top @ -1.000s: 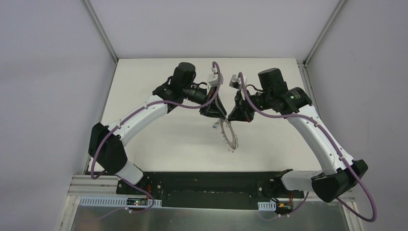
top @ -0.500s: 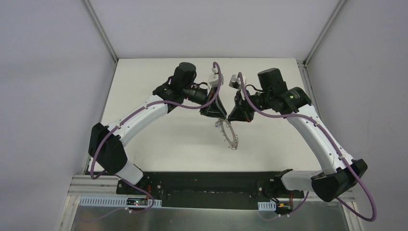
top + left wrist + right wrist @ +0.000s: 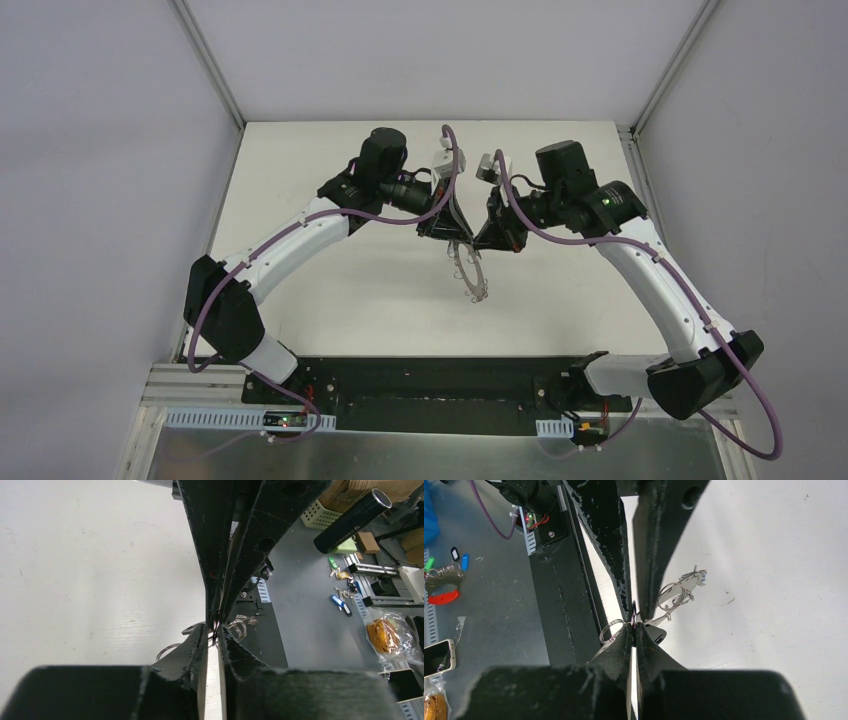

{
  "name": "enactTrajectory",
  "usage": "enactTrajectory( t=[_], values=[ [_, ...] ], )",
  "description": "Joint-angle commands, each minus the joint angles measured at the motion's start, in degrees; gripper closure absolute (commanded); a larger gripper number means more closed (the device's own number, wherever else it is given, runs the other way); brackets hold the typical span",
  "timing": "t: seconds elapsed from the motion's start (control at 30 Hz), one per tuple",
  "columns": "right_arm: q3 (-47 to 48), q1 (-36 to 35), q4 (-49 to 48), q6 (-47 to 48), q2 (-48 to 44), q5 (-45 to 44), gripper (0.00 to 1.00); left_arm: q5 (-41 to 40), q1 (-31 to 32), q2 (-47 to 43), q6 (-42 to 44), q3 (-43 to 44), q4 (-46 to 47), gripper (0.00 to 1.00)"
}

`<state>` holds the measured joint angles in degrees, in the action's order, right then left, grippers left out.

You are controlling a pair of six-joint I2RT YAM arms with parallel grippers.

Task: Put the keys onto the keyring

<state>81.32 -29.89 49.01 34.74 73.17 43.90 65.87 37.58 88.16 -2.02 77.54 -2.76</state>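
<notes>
- Evidently pinches the keyring [image 3: 470, 275] at its top rim with the right gripper [image 3: 634, 626], with fingers pressed flat together on the thin metal.
- Holds it on edge over the table [image 3: 330, 200], most likely to leave the wire loops [image 3: 611, 630] round the keyring free to reach. Cannot tell whether the low rim touches the table.
- Meets that same top rim head-on with the left gripper [image 3: 214, 632], opposite the right, with fingers [image 3: 197, 647] drawn to a narrow slit and a glint of metal at the tips. Cannot tell whether clamped or merely close around it.
- Probably steadies the keyring from two sides so that one loop can be worked.
- Cannot pick out the keys for sure. Shows one small silver piece [image 3: 696, 577] with a bluish end just beyond the loops on the keyring's far side, perhaps a key. Shows a black head with a hole just by the right gripper's fingertips.
- Risks twisting the keyring between two opposed pinches.
</notes>
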Motion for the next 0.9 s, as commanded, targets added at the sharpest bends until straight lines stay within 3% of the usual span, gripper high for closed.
enactTrajectory(
  t=[0.0, 0.07, 0.27, 0.4, 0.5, 0.87],
  values=[
    [0.86, -0.43, -1.89, -0.55, -0.39, 1.39, 1.0, 1.63, 0.74, -1.68, -0.78, 0.16, 2.59, 0.91],
    [0.66, -0.42, -1.91, -0.62, -0.39, 1.23, 1.0, 1.98, 0.74, -1.59, -1.25, 0.11, 3.97, 1.0],
    [-1.6, 0.47, -4.2, -2.13, -2.38, 0.05, 0.99, 3.55, 0.29, -2.73, -8.83, -1.69, 12.98, 1.0],
    [-3.74, 2.94, -7.25, -4.0, -5.33, 2.33, 0.92, 2.55, -0.88, -3.13, -26.6, -6.11, 34.14, 1.0],
    [-6.07, 4.5, -9.48, -5.12, -7.16, 5.02, 0.86, 1.25, -1.44, -2.53, -35.99, -7.92, 44.24, 1.0],
    [-10.13, 7.45, -12.32, -6.83, -10.89, 8.83, 0.75, -2.35, -1.64, -0.98, -45.98, -9.59, 56.23, 1.0]
  ],
)
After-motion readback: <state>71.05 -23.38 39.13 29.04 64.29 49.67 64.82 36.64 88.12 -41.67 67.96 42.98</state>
